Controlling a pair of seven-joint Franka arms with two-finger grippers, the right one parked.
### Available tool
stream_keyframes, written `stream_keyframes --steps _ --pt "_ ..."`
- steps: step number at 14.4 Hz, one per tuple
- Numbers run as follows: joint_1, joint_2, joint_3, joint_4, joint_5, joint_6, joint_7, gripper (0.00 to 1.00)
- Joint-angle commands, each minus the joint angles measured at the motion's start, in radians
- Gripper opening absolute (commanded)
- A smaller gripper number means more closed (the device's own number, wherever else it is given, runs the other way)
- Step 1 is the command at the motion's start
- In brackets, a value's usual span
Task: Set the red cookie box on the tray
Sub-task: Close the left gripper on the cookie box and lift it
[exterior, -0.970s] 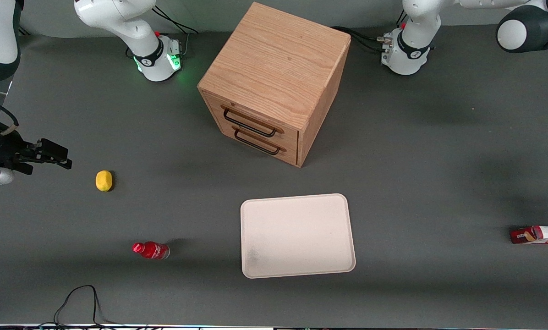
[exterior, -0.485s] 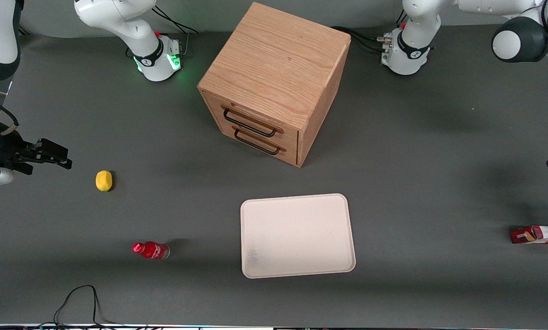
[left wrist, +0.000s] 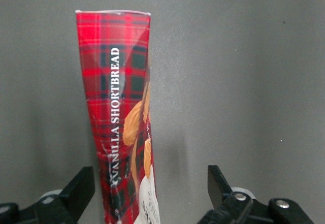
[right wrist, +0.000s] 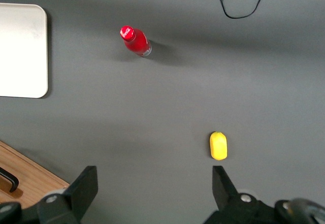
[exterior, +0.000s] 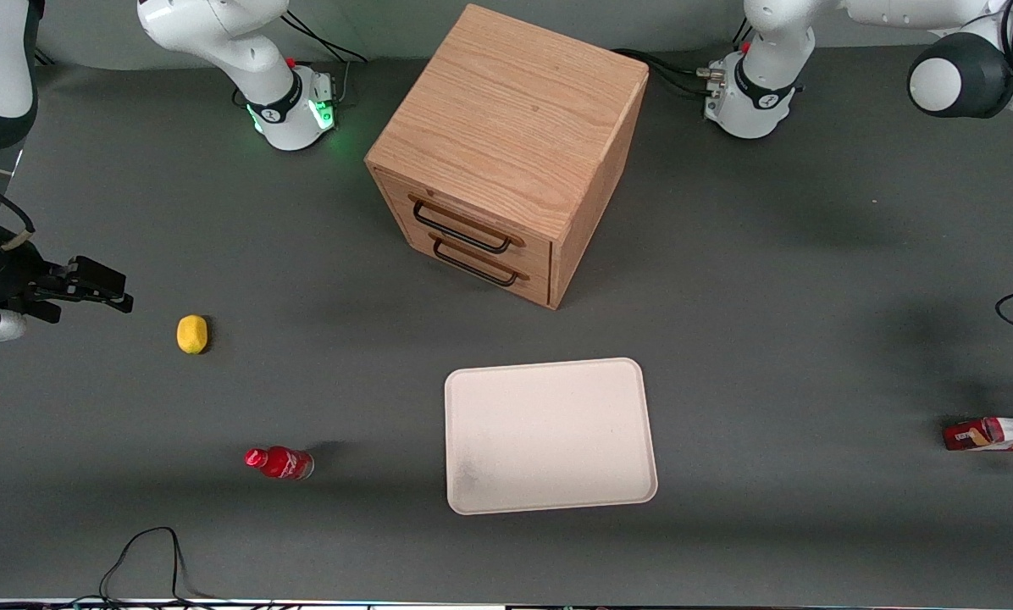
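**Gripper spread over the cookie box**

In the front view, the yellow lemon (exterior: 191, 334) sits at mid-left, the small red bottle (exterior: 279, 463) lower left, the tray (exterior: 550, 435) lower centre. The red cookie box (exterior: 993, 434) lies at the right edge. The gripper (left wrist: 151, 193) hovers above it, fingers (left wrist: 81, 188) spread wide on either side, not touching.

1 red cookie box (exterior: 993, 434), 1 tray (exterior: 549, 435), 1 cabinet (exterior: 506, 144) w/ 2 drawers, 1 bottle (exterior: 279, 463), 1 lemon (exterior: 191, 334)
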Motion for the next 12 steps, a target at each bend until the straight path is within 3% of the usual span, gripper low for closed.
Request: stream_keyframes --steps 1,2,4,7,8,12 --pt "-0.007 -0.024 0.006 -0.018 -0.006 -0.034 -0.011 0.81" --pt "-0.01 -0.027 0.004 -0.015 -0.006 -0.061 -0.013 0.71" --pt "-0.011 -0.034 0.006 -0.012 -0.007 -0.117 -0.014 0.34" --pt "-0.013 -0.034 0.006 0.003 -0.007 -0.138 -0.014 0.04" --pt "-0.013 -0.034 0.006 0.003 -0.007 -0.138 -0.014 0.0" --pt "-0.013 -0.034 0.007 0.006 -0.004 -0.138 -0.01 0.0"
